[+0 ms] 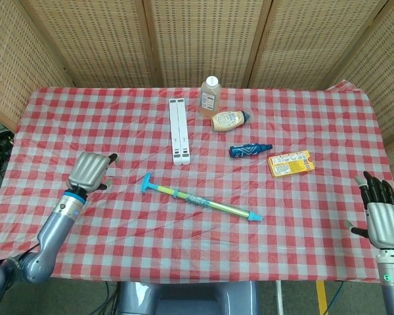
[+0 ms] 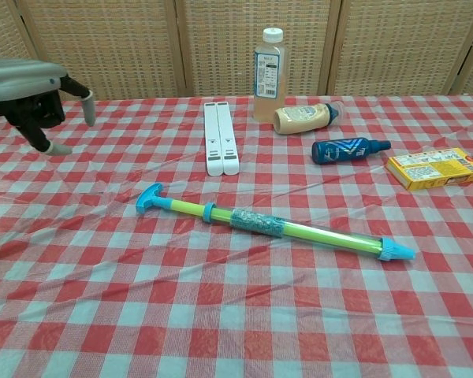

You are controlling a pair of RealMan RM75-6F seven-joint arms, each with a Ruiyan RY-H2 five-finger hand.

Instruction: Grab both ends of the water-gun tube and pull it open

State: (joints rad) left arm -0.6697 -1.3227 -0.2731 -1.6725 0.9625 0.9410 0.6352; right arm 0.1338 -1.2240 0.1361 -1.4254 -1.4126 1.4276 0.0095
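The water-gun tube (image 1: 200, 197) (image 2: 272, 224) lies flat on the checked cloth, its blue T-handle (image 1: 146, 182) (image 2: 150, 199) at the left end and its blue nozzle (image 1: 254, 216) (image 2: 396, 251) at the right. My left hand (image 1: 89, 170) (image 2: 31, 93) hovers over the cloth to the left of the handle, empty, fingers apart and held nearly level. At the table's right edge my right hand (image 1: 382, 215) is held level with fingers spread, far from the nozzle; the chest view does not show it.
A white folded stand (image 1: 178, 130) (image 2: 221, 147), a clear bottle (image 1: 209, 96) (image 2: 269, 74), a lying sauce bottle (image 1: 229, 119) (image 2: 306, 116), a blue bottle (image 1: 249, 150) (image 2: 348, 149) and a yellow box (image 1: 291, 163) (image 2: 435, 168) sit behind the tube. Wicker screens close off the back.
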